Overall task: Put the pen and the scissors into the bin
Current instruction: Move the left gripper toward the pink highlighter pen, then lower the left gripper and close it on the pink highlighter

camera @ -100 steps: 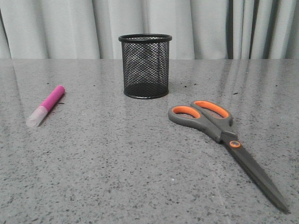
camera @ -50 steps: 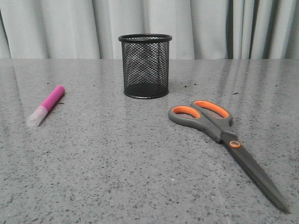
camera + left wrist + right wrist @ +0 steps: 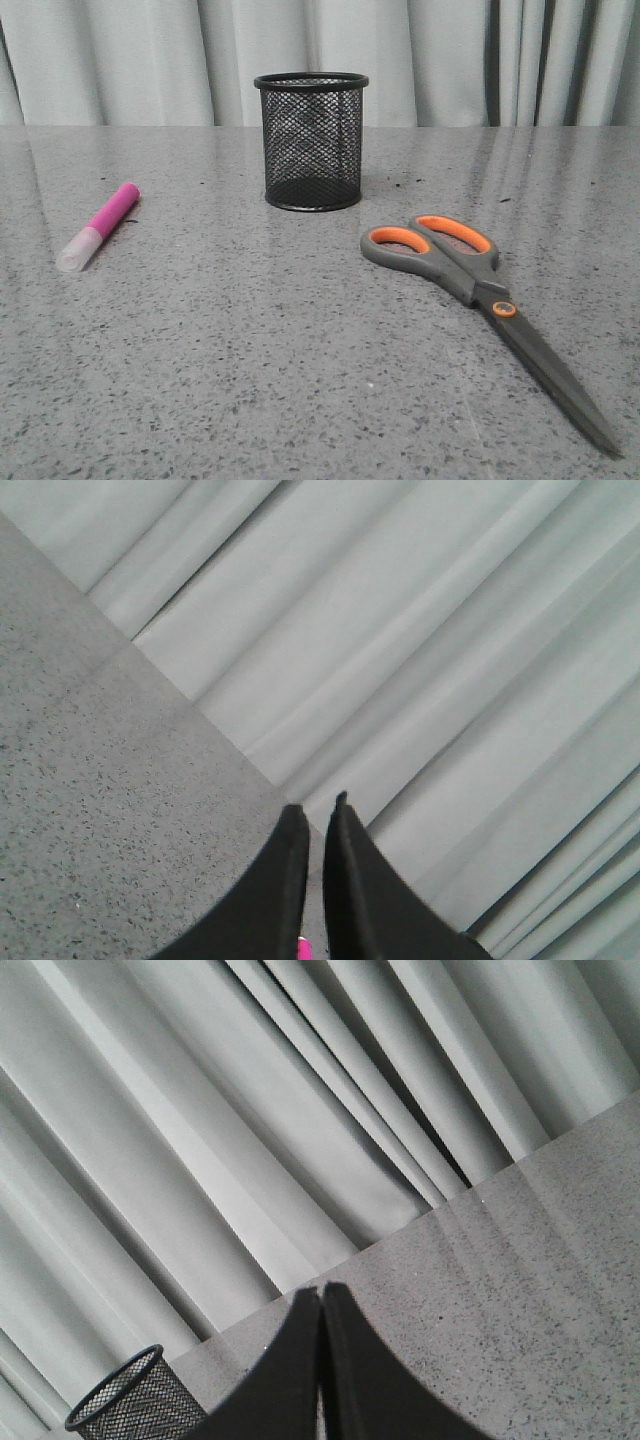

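**Nothing picked up: pen and scissors both lie outside the bin**

Landmark: the bin (image 3: 311,140), upright on the grey table (image 3: 250,380), appears empty through its mesh.

Pen (image 3: 98,226): lying flat, well to the left of the bin and nearer the camera, whitish cap toward the camera.

Scissors (image 3: 480,300): lying flat to the right of the bin and nearer the camera, closed, handles toward the bin, blades pointing away.

Left gripper (image 3: 317,815): clenched, fingertips almost touching, grasping nothing. A sliver of magenta shows between the finger bases.

Right gripper (image 3: 322,1287): clenched, empty, aimed toward the curtain (image 3: 200,1140).

Judgement: first step not yet begun. To do it well, spread the left fingers first, descend across the pen's barrel at mid-length, then release upright above the bin's rim.

Count: one pen, one scissors, one bin, two grippers.
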